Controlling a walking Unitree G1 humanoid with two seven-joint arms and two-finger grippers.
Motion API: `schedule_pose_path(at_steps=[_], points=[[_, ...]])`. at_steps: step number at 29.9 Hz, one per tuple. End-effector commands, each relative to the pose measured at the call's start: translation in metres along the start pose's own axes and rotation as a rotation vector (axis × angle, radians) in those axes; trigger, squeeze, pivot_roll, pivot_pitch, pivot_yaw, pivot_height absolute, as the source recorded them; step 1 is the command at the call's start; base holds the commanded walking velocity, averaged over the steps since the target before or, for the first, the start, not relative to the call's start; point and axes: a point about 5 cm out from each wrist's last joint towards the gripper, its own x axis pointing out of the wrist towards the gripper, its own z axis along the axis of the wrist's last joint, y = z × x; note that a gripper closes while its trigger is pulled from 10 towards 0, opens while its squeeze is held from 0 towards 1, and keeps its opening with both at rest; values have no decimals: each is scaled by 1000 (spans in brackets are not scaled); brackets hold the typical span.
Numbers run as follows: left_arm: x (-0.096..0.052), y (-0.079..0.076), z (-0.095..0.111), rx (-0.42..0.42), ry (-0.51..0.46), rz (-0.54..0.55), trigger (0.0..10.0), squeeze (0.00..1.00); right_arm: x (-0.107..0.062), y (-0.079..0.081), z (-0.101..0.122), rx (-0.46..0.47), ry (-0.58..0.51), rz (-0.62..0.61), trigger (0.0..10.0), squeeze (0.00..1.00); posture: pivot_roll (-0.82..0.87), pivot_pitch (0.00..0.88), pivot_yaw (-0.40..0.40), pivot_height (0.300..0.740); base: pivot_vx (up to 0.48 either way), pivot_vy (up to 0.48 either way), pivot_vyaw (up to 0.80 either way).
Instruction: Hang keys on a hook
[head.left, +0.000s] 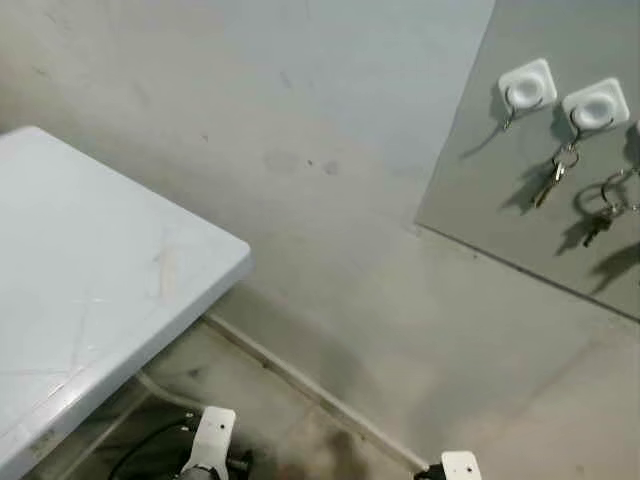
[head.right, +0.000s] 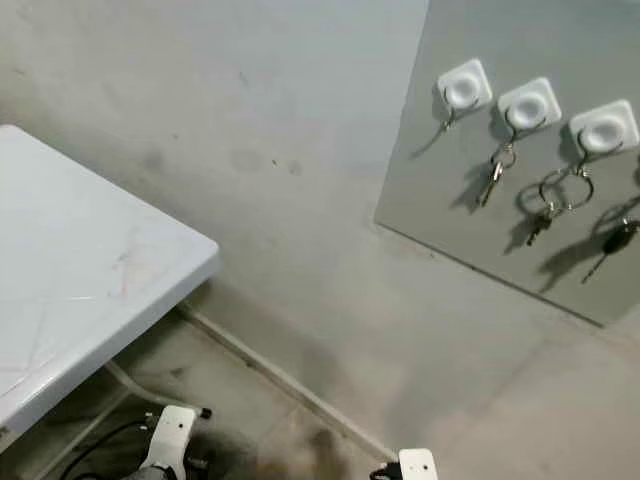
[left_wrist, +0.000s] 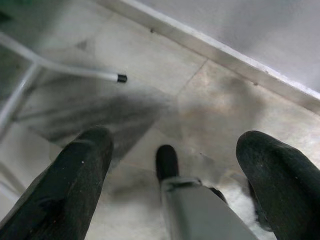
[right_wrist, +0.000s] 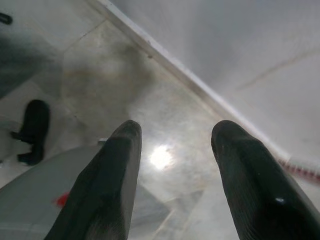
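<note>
Grey panel (head.right: 470, 150) on the wall carries white hooks (head.right: 465, 86); key bunches (head.right: 493, 176) already hang from several (first hook looks bare). White counter (head.right: 70, 270) sits well apart, lower left. Left gripper (left_wrist: 175, 150) and right gripper (right_wrist: 172, 155) hang idle over the tiled floor (right_wrist: 100, 70), jaws apart, empty.

Matt grey panel (head.right: 500, 150) with glossy white plastic hooks (head.right: 529, 103), shiny metal keys (head.right: 492, 178), smooth scuffed white plastic table (head.left: 90, 290), dull stained tile floor (left_wrist: 165, 80)
</note>
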Motion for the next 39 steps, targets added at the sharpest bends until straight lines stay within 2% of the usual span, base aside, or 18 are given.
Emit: schedule_pose_path(at_steps=[1, 8, 39], points=[[-2, 4, -8, 5, 28, 10, 10000, 0, 1, 3, 2, -4, -3, 11, 10000, 0, -25, 0, -46, 740, 0, 0, 800], [-3, 8, -10, 3, 40, 23, 10000, 0, 1, 3, 3, -7, -4, 15, 10000, 0, -23, 0, -46, 740, 0, 0, 800], [-4, 9, -15, -24, 69, 41, 10000, 0, 1, 3, 4, -8, 2, 23, 10000, 0, -16, 0, -54, 740, 0, 0, 800]])
